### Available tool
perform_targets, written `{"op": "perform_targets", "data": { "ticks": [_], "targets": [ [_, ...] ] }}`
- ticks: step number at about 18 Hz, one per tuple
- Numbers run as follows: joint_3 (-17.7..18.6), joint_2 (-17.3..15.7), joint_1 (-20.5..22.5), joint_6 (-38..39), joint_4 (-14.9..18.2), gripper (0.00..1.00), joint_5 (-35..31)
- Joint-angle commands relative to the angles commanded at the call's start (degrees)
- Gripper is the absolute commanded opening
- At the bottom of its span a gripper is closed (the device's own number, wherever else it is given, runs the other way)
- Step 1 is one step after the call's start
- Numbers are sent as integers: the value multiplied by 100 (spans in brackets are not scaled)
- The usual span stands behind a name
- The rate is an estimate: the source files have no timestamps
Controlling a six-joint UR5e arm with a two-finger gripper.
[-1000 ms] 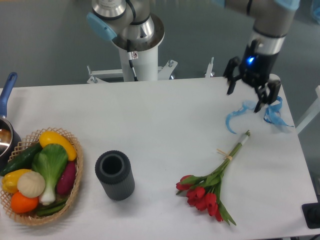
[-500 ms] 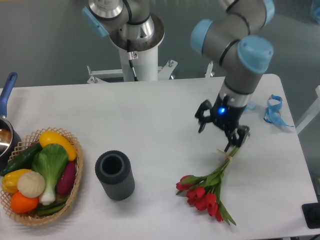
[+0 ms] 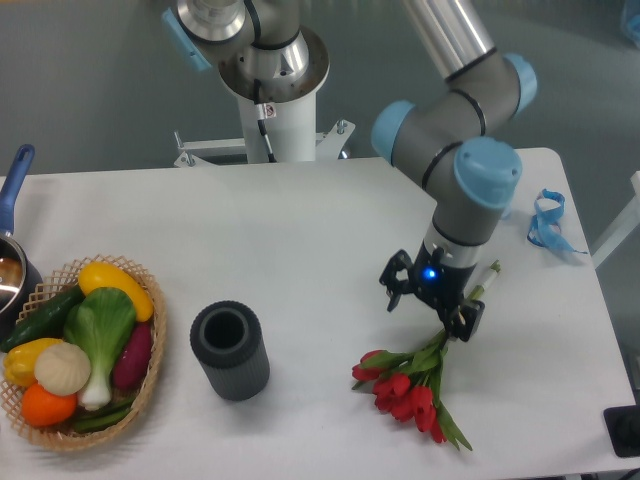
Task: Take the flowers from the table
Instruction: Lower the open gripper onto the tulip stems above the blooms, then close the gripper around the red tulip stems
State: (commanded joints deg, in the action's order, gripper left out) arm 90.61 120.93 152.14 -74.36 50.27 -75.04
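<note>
The flowers (image 3: pixel 410 385), red tulips with green leaves and pale green stems, lie on the white table (image 3: pixel 300 240) at the front right, heads toward the front, stem end (image 3: pixel 488 272) pointing back right. My gripper (image 3: pixel 431 309) is open, low over the table, its fingers above the stems, not yet around them. The tied part of the stems is hidden behind the gripper. Nothing is held.
A dark grey ribbed cylinder vase (image 3: pixel 230 350) stands front centre. A wicker basket of vegetables (image 3: pixel 80 350) sits at the front left, a pot with a blue handle (image 3: pixel 15 200) beside it. A curly blue ribbon (image 3: pixel 548 222) lies at the right edge.
The gripper has moved from the back right near the ribbon, forward and left, and down toward the flower stems. The flowers have not moved.
</note>
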Motion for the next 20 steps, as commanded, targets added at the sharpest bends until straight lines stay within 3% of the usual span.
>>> {"op": "perform_targets", "data": {
  "ticks": [5,15,20],
  "targets": [
    [-324,413,-106,0,-35,100,-187],
    [-281,581,-106,-44,-88,100,-239],
    [-325,642,-141,-9,-70,100,-617]
  ]
}}
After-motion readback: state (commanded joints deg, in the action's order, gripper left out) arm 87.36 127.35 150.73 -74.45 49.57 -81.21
